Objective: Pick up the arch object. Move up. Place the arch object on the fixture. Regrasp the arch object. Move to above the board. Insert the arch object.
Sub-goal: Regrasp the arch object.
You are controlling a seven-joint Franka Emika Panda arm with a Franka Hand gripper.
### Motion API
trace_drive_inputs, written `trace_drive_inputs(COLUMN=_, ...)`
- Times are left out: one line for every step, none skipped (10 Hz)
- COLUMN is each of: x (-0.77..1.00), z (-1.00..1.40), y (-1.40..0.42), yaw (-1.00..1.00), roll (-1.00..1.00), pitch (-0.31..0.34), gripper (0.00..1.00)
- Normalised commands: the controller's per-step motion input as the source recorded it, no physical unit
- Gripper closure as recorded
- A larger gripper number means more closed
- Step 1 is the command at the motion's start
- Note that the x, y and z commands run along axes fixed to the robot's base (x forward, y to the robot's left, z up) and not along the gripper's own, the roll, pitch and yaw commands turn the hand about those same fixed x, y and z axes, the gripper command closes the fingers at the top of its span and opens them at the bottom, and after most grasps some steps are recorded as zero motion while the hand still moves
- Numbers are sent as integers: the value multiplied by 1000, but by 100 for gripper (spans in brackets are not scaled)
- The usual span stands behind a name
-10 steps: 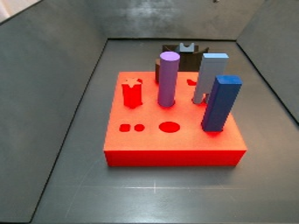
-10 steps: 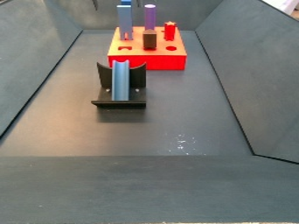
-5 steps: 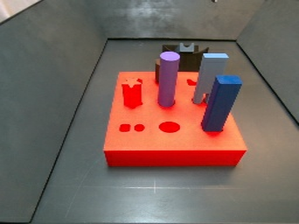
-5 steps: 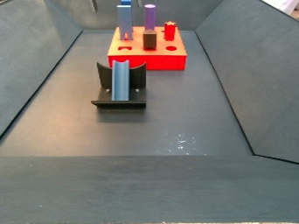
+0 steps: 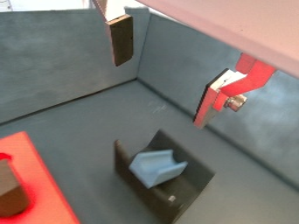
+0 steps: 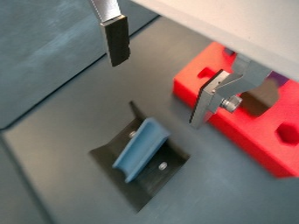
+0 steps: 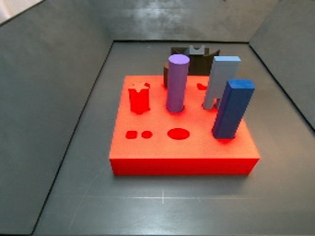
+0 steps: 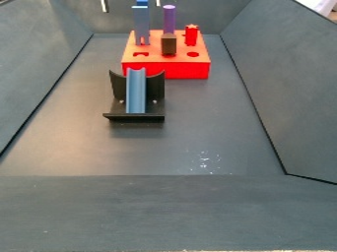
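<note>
pincer (image 6: pixel 163 74) open, empty, above the fixture (image 6: pixel 146 166); arch object (image 6: pixel 140 150) unmoved since earlier, seated in it; regrasp pending.

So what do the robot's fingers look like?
The gripper, seen in both wrist views above the fixture, has two flat silver fingers with dark pads. One finger has a small round bolt. A pale, smooth body sits above them. No cables or markings show.

The gripper (image 6: pixel 163 66) hangs high in both wrist views, its two silver fingers (image 5: pixel 121 39) with dark pads spread wide apart, nothing between them.
</note>
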Motion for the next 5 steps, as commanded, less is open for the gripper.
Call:
trace_drive_inputs(x=0, z=3, y=-17, yaw=39, roll=1000, pitch=-11, gripper=0)
trace_drive_inputs(x=12, z=-5, y=-19, yaw=40, roll=1000, pitch=-4, gripper=0)
trace_drive_inputs(x=30, z=-8, y=-23, yaw=43, roll=1000, pitch=7, gripper=0)
trace_drive_inputs(x=40, z=-6, y=-27, yaw=45, roll=1000, pitch=18, gripper=0)
trace_drive_inputs(x=58, z=-12, y=-27, yaw=50, roll=1000, pitch=37, gripper=0)
